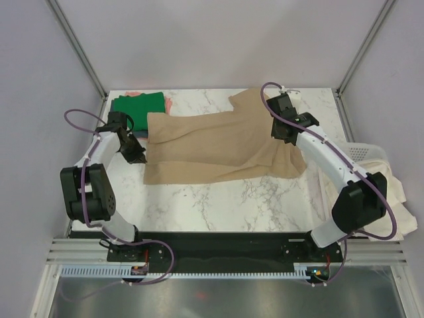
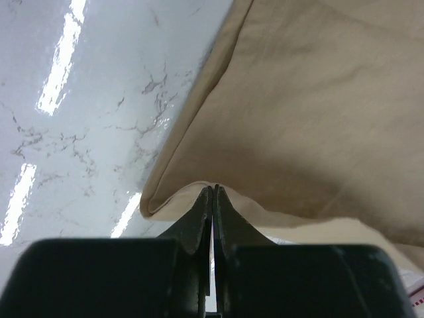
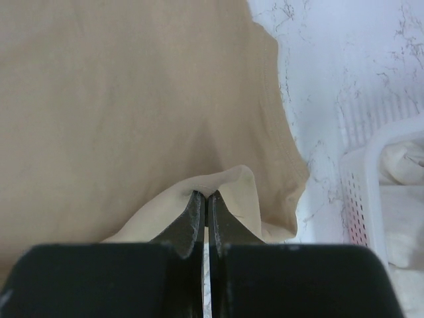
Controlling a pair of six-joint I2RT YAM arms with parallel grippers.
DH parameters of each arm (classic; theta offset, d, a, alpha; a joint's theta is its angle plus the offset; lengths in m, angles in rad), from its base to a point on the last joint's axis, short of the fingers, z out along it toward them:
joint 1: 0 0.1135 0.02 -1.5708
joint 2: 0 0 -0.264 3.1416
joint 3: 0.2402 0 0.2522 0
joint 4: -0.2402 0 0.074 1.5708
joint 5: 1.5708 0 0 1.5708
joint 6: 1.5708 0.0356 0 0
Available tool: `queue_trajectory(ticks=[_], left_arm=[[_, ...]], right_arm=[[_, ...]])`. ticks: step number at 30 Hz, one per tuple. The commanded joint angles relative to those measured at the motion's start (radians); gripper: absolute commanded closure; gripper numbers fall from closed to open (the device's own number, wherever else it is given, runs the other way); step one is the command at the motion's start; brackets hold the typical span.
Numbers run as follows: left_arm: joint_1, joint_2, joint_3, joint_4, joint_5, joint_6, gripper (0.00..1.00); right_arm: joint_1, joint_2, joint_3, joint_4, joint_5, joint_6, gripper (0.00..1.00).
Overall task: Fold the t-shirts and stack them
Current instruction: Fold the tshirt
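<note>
From above, the tan t-shirt (image 1: 225, 142) lies spread flat across the middle of the marble table (image 1: 218, 199), its hem toward nine o'clock and its sleeves toward three. The left gripper (image 1: 137, 156) sits at the shirt's nine o'clock edge, and the right gripper (image 1: 281, 129) is over its two o'clock part, near a sleeve. A folded green t-shirt (image 1: 138, 106) rests at the table's ten o'clock corner, touching the tan one, with a sliver of salmon-pink cloth (image 1: 168, 104) showing at its three o'clock side. At three o'clock, at the table's edge, the white mesh basket (image 1: 368, 154) holds cream cloth (image 1: 397, 192) that spills over its rim.

In the left wrist view, the left claw (image 2: 213, 199) has its fingers pressed together, clamped on a raised corner of the tan shirt (image 2: 311, 99). Bare marble fills the side toward ten o'clock.

In the right wrist view, the right claw (image 3: 207, 202) is likewise drawn tight, pinching a small hump of tan cloth (image 3: 132, 99). The basket's wall (image 3: 361, 199) stands at three o'clock.
</note>
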Motion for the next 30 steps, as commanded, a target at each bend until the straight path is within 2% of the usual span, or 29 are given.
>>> queue_trajectory(ticks=[1,9,21,22,23,24,25,26,27,28,29,30], left_arm=[[0.005,0.050,0.076,0.023,-0.012,0.048,0.98],[0.008,0.122,0.125,0.018,-0.027,0.048,0.98],[0.028,0.211,0.188,0.017,-0.013,0.054,0.98],[0.032,0.214,0.190,0.017,-0.005,0.060,0.96],[0.038,0.213,0.190,0.017,0.020,0.062,0.82],[0.043,0.202,0.190,0.020,0.027,0.066,0.73],[0.043,0.187,0.188,0.023,0.027,0.074,0.66],[0.043,0.161,0.174,0.029,0.015,0.074,0.56],[0.040,0.106,0.164,0.043,0.005,0.074,0.51],[0.040,0.073,0.150,0.049,-0.008,0.074,0.45],[0.041,0.043,0.119,0.054,-0.028,0.075,0.34],[0.041,-0.015,0.101,0.060,-0.039,0.075,0.29]], right_arm=[[-0.034,0.043,0.055,0.036,-0.024,-0.044,1.00],[-0.083,0.145,0.077,0.076,-0.052,-0.058,1.00],[-0.155,0.359,0.241,0.071,-0.039,-0.093,1.00],[-0.161,0.380,0.255,0.071,-0.053,-0.099,0.96],[-0.169,0.426,0.273,0.070,-0.065,-0.102,0.84],[-0.187,0.449,0.323,0.057,-0.075,-0.105,0.39],[-0.198,0.474,0.356,0.044,-0.076,-0.107,0.22],[-0.210,0.515,0.390,0.022,-0.075,-0.106,0.12],[-0.221,0.526,0.449,-0.027,-0.076,-0.104,0.05],[-0.242,0.528,0.465,-0.047,-0.076,-0.095,0.04],[-0.253,0.493,0.457,-0.055,-0.105,-0.092,0.03],[-0.273,0.459,0.397,-0.030,-0.127,-0.086,0.02]])
